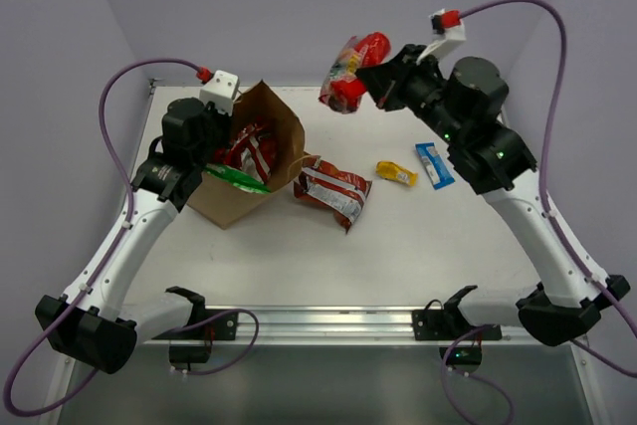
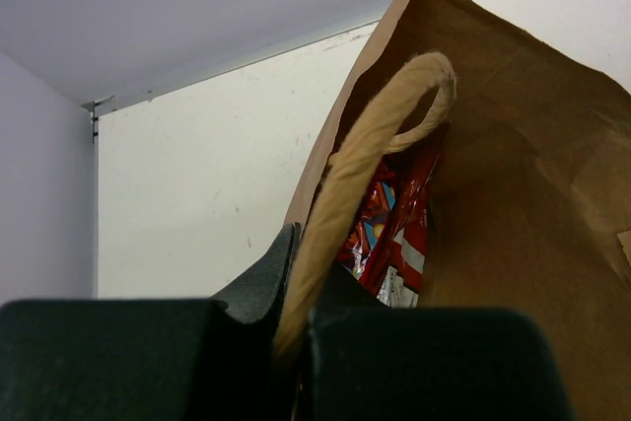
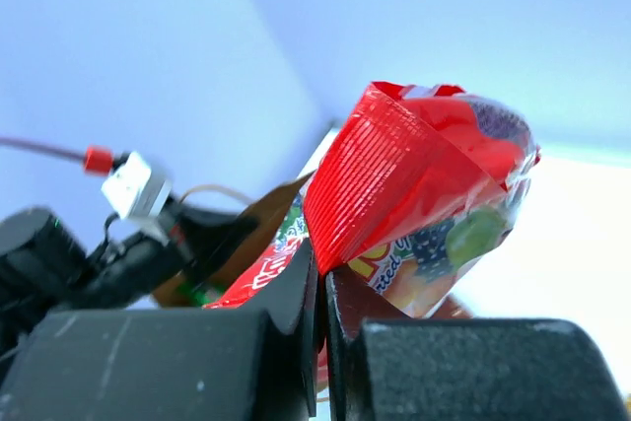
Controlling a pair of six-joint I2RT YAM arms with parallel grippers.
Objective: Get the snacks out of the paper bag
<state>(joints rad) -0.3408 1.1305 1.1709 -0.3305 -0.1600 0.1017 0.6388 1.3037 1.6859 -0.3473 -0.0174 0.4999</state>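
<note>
Your right hand [image 1: 368, 77] pinches the small red candy bag [image 1: 350, 69], held high and right of the paper bag [image 1: 279, 121]. The packet's long axis trails left from the fingers. Your left hand [image 1: 219, 141] is clamped on the bag's handle [image 2: 365, 145]. Set-down is probably on the worktop [image 1: 418, 246] below.

The table [image 1: 398, 246] is seen whole from above and behind its near edge. The bag [image 2: 532, 204] is viewed at close range from the left wrist. From the right wrist a packet [image 3: 394, 175] is seen close, facing left; the bag is shared by all views.
</note>
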